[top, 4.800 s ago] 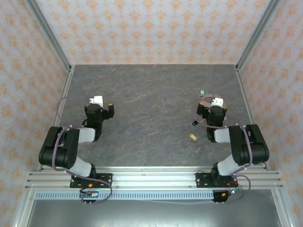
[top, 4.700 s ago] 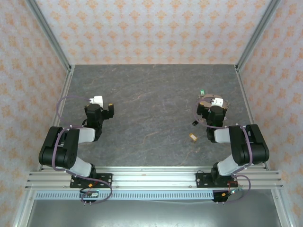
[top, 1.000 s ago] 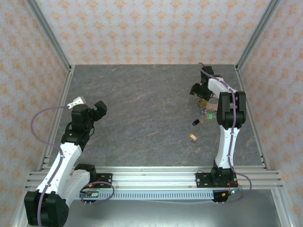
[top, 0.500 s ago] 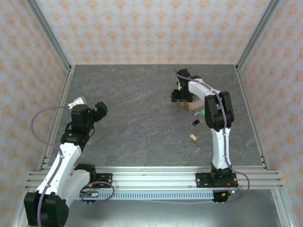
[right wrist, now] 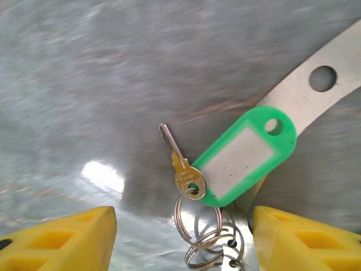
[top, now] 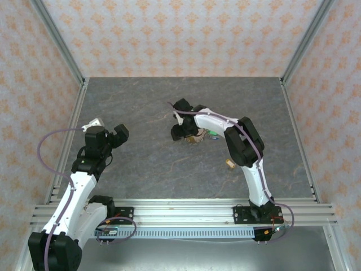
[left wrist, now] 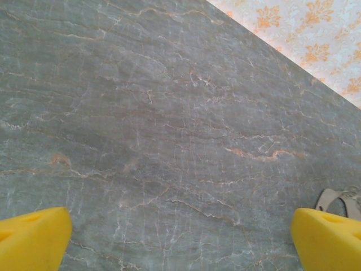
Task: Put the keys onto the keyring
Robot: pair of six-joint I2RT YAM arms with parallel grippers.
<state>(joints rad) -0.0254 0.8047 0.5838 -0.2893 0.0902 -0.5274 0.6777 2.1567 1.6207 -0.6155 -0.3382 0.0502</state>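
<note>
Keyring [top: 196,138] sits near the middle of the table [top: 141,101], touching the right gripper [top: 181,131], whose arm reaches in from the right. In the right wrist view the yellow fingertips [right wrist: 62,237] stand well apart. Between them lie a small brass key [right wrist: 179,164], a green tag [right wrist: 242,155] and a cluster of thin split rings [right wrist: 203,226] that joins the two. A flat grey band of the keyring [right wrist: 307,93], pierced by a round hole, runs from the far right down behind the tag toward the right finger; whether the fingers clamp it I cannot tell. A loose brass-coloured cylinder [top: 229,164] lies on the table nearer the arm bases, well apart from the bunch. The left gripper [top: 117,134] hangs over bare table at the left, fingers [left wrist: 34,237] spread wide, with an edge of the keyring [left wrist: 337,200] at the right of its view
</note>
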